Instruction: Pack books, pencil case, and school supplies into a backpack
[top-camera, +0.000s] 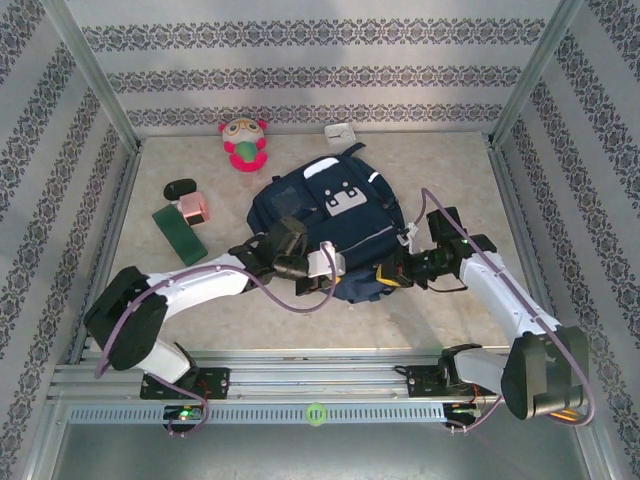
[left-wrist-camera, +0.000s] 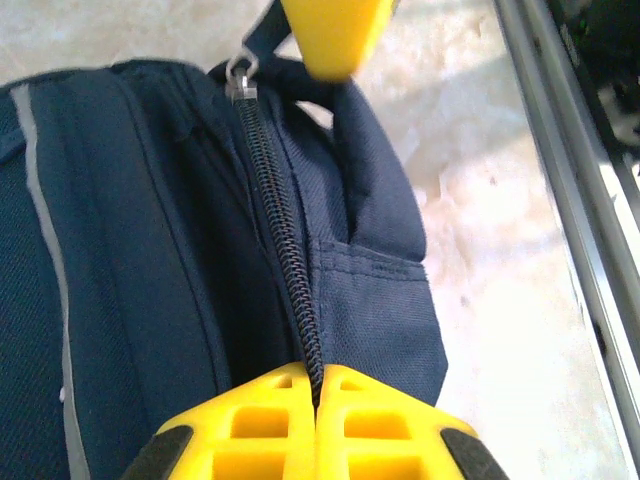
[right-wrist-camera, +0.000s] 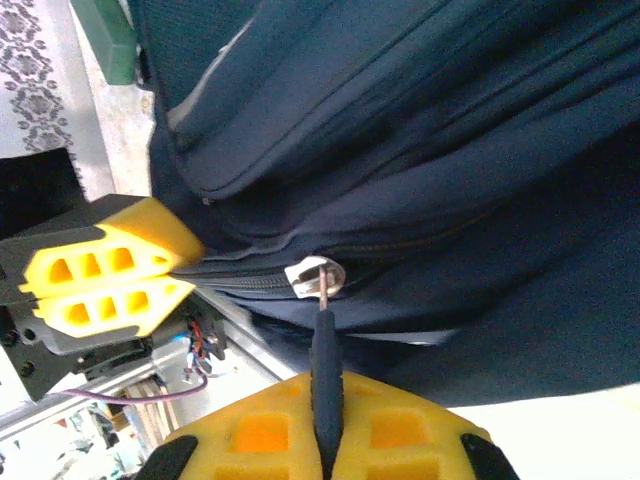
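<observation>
your left end effector (left-wrist-camera: 318, 390) clamped on backpack (top-camera: 335, 210) zipper track (left-wrist-camera: 285, 250); your right end effector (right-wrist-camera: 325, 400) pinched tight on zipper pull (right-wrist-camera: 325, 340) at backpack's near edge

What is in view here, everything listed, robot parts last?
table: one, beige, under everything
backpack: one, navy blue, centre
block: one, pink, left of backpack
slab: one, dark green, beside block
oval object: one, black, behind block
plush toy: one, pink-green-white, far side
box: one, white, far edge
zipper pull: one, dark, backpack's near edge
left gripper: one, yellow, shut on backpack's zipper seam
right gripper: one, yellow, shut on zipper pull
</observation>
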